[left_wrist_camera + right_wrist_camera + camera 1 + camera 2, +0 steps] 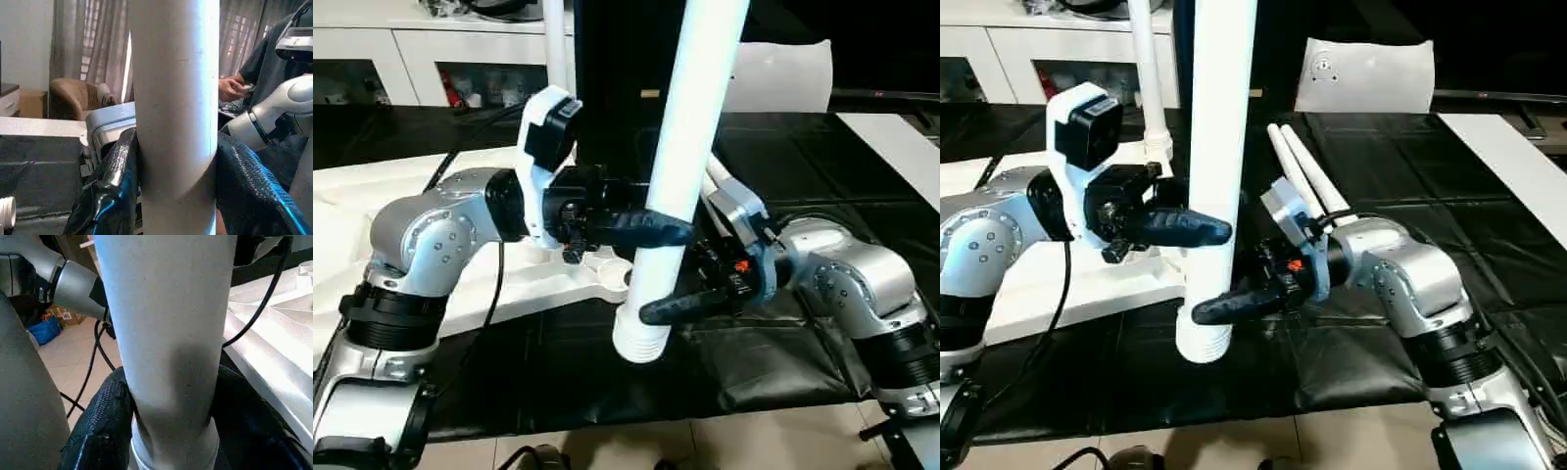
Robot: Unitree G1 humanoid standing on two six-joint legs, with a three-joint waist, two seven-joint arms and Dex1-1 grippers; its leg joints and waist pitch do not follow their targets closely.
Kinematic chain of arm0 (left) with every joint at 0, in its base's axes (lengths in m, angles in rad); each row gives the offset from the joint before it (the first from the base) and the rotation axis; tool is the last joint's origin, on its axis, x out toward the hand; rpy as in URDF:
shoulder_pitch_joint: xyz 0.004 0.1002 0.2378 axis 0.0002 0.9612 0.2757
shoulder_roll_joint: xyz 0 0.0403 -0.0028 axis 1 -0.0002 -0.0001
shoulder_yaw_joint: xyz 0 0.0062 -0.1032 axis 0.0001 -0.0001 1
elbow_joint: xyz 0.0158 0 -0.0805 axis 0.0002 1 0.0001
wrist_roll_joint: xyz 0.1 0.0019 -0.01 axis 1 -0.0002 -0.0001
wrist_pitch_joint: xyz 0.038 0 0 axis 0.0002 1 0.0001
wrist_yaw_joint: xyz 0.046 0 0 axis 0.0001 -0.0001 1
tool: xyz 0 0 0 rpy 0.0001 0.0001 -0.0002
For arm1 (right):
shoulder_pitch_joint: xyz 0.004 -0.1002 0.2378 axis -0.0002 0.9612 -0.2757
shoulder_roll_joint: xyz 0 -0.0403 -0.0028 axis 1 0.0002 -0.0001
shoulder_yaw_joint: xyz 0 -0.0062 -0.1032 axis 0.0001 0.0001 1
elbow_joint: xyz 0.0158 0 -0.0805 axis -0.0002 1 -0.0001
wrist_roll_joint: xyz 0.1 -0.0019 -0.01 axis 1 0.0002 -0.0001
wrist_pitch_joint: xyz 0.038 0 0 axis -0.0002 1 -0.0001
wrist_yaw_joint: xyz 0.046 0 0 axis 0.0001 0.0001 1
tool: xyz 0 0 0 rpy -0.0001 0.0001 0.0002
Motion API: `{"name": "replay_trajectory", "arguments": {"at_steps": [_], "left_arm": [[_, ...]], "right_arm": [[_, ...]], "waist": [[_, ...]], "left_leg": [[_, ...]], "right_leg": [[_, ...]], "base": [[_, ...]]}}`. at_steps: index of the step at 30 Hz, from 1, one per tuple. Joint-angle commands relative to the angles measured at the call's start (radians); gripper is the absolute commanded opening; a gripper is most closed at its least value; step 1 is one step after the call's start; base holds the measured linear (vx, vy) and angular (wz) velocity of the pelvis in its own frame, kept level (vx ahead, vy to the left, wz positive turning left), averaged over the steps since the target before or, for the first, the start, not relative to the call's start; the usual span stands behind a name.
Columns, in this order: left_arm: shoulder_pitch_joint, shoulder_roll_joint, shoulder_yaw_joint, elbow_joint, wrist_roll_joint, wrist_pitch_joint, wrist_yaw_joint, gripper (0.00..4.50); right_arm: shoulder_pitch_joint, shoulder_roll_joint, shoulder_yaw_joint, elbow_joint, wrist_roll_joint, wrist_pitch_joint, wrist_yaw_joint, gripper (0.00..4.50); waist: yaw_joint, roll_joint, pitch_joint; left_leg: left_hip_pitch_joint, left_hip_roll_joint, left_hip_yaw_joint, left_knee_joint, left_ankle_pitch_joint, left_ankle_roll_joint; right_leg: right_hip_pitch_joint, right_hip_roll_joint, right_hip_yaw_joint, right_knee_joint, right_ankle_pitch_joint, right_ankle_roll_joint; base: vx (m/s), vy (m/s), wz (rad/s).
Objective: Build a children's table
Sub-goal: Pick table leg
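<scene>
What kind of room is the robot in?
Probably a living room or office used as a workshop: there's a white cabinet with shelves, curtains, a brown armchair, and a big black-covered work table.

A black-covered table (1489,196) carries the work, its cover wrinkled near the front edge. The white table top (548,279) lies on its left part, ribbed underside up, with one leg (1148,88) standing upright in a corner socket. Two spare white legs (1307,181) lie side by side further right.
</scene>
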Motion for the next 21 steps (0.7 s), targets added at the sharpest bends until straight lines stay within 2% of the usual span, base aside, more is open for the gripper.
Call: {"name": "replay_trajectory", "arguments": {"at_steps": [1,2,11,21], "left_arm": [[-0.025,-0.007,-0.007,0.004,0.034,-0.023,0.014,1.85],[-0.026,-0.008,-0.006,0.007,0.036,-0.025,0.014,1.85],[-0.036,-0.022,0.002,0.026,0.051,-0.041,0.027,1.85],[-0.03,-0.011,-0.005,0.008,0.04,-0.022,-0.002,1.85]], "right_arm": [[-0.024,0.013,-0.007,-0.028,0.05,0.015,0.008,2.15],[-0.026,0.015,-0.008,-0.03,0.052,0.022,0.008,2.15],[-0.026,0.021,-0.006,-0.032,0.066,0.081,0.004,2.15],[-0.021,0.028,-0.003,-0.041,0.047,0.068,0.007,2.15]], "waist": [[0.002,-0.003,-0.078],[0.003,0.0,-0.077],[0.002,-0.003,-0.078],[0.003,-0.002,-0.078]], "left_leg": [[0.016,0.03,-0.001,-0.072,-0.189,-0.012],[0.017,0.031,-0.002,-0.073,-0.191,-0.013],[0.016,0.03,-0.002,-0.073,-0.188,-0.015],[0.017,0.03,-0.001,-0.072,-0.19,-0.016]], "right_leg": [[0.057,-0.073,0.045,-0.075,-0.356,-0.149],[0.057,-0.073,0.045,-0.075,-0.356,-0.15],[0.059,-0.074,0.044,-0.076,-0.365,-0.144],[0.057,-0.074,0.044,-0.075,-0.362,-0.147]], "base": [[0.0,0.0,0.0],[0.0,0.0,0.0],[0.0,0.0,0.0],[0.0,0.0,0.0]]}}
